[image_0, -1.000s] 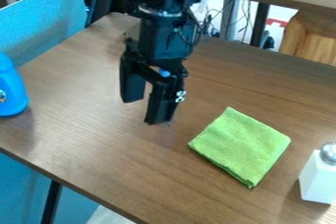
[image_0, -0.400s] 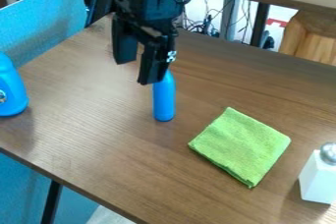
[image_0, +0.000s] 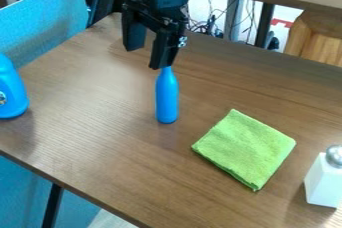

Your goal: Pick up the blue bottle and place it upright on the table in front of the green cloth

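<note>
Now the jaws [image_0: 146, 58], spread apart and empty, have risen, revealing the blue bottle [image_0: 167, 98] resting ungripped on the counter [image_0: 100, 122].

Illumination: bright, diffuse. Pale sheen on table [image_0: 87, 142], left of frame. Soft shadows adjoin blue container [image_0: 9, 88], left edge, and white shaker [image_0: 323, 182], lower right.

Open tool [image_0: 146, 58], blue bottle [image_0: 167, 97], green cloth [image_0: 245, 149]
</note>
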`<state>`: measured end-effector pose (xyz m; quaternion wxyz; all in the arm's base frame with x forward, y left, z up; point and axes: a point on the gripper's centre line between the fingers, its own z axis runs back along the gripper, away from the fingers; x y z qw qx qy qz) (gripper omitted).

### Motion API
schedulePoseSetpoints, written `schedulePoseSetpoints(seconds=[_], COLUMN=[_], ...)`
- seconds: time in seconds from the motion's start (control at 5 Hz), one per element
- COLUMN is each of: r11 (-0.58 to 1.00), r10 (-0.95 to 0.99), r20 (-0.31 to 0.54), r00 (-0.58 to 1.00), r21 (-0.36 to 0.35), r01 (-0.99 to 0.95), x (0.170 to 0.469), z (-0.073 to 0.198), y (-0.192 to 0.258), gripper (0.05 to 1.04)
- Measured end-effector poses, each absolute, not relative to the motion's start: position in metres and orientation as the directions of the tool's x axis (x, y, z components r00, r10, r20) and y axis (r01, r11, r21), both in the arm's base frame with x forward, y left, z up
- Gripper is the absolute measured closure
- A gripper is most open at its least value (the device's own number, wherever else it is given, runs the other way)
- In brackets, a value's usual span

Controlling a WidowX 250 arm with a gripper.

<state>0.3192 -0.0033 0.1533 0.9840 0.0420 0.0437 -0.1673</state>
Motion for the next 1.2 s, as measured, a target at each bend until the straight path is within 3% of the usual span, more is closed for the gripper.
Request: schedulePoseSetpoints(seconds=[0.8, 1.2], r11=[0.966, 0.967], r10=[-0.184, -0.177], r20=[-0.228, -0.277], r00=[0.956, 0.944], r21=[0.136, 0.131], r01=[0.218, 0.22], x=[0.345, 0.355], z=[0.129, 0.114], y=[0.006, 0.0], gripper=[0.079, 0.079])
